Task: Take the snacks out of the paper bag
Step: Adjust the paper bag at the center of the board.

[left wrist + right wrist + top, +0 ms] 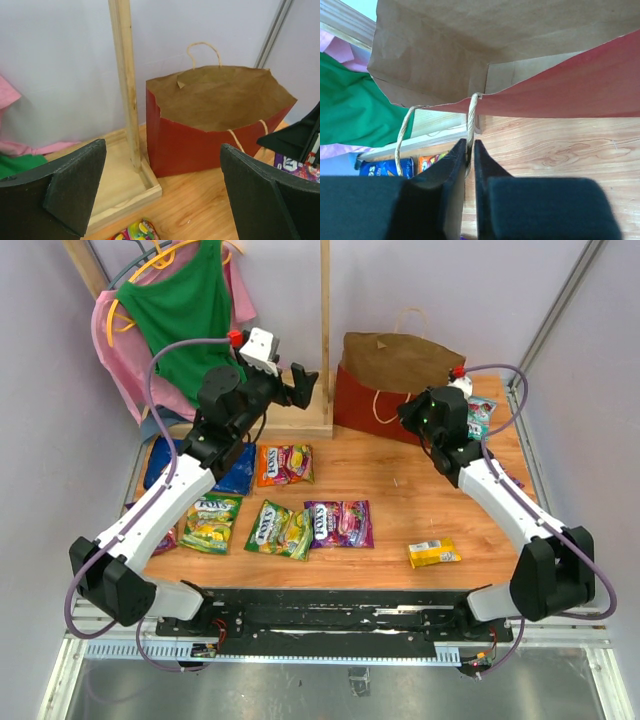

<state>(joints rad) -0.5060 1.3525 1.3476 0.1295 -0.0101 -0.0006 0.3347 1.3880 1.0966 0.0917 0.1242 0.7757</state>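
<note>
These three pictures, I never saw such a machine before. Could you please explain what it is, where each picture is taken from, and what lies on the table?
It is a robot with two arms fixed at the near edge of a wooden table. The wide picture comes from a camera above and behind the arms; the other two come from small cameras on each wrist, so the dark shapes there are its own fingers. The left gripper is wide open and holds nothing, facing the dark red paper bag. The right gripper is shut on the paper bag's cord handle. On the table lie several candy packets, a blue Doritos bag and a small yellow packet. Behind, green and pink clothes hang.
</note>
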